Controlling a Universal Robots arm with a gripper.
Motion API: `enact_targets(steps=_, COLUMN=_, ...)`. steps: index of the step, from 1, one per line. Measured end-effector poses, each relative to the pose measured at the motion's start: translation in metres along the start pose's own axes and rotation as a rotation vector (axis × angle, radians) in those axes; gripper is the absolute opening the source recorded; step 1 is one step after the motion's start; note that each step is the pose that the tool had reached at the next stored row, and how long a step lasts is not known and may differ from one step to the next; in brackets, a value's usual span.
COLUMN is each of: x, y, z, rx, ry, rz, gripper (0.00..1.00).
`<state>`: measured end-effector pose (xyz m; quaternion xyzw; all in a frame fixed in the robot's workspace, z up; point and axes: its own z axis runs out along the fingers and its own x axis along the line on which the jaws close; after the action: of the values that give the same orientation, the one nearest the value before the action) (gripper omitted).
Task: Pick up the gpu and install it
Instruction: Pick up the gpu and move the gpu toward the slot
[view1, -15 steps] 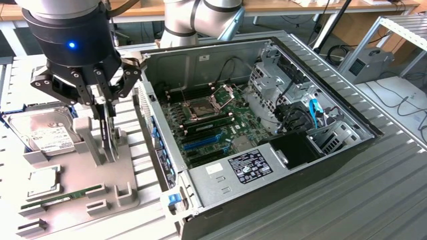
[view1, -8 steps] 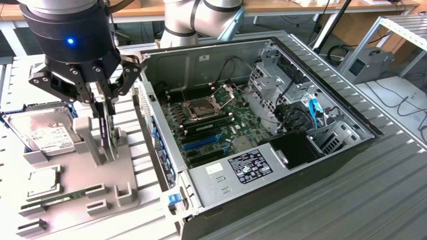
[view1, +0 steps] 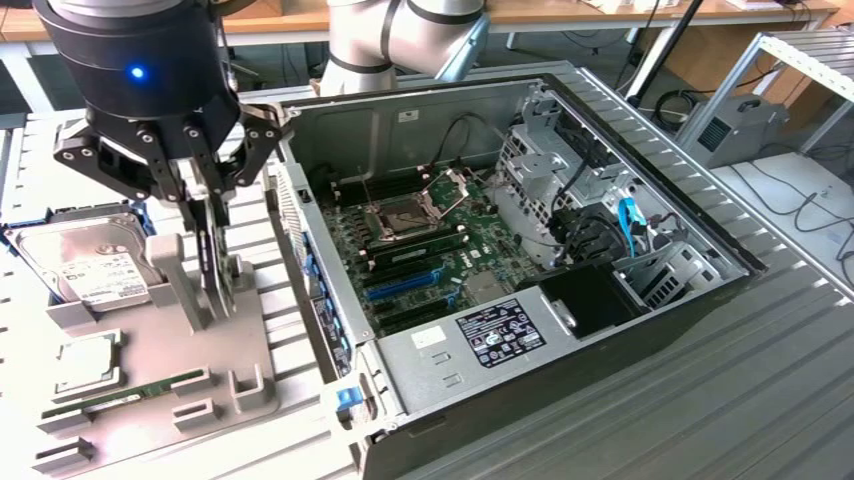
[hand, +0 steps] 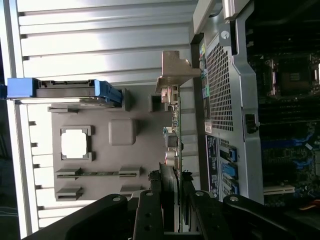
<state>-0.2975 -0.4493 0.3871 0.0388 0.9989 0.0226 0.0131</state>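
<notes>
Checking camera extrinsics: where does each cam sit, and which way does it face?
Exterior view: mounted off the arm and raised, angled down on the open PC case, with the grey parts tray at the exterior view's left. It shows the gripper and the arm links.
Wrist view: on the wrist, looking along the fingers toward the tray and the case's rear panel.
Shared: the gpu, edge-on and clamped between the fingers, plus the tray and the case.
</notes>
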Motion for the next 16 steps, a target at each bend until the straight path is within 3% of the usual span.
enact_targets(steps=16, x=-0.0001, y=0.0002, z=-0.0034, rx=0.0001, ry=0.0001, rz=0.000, gripper=0.27)
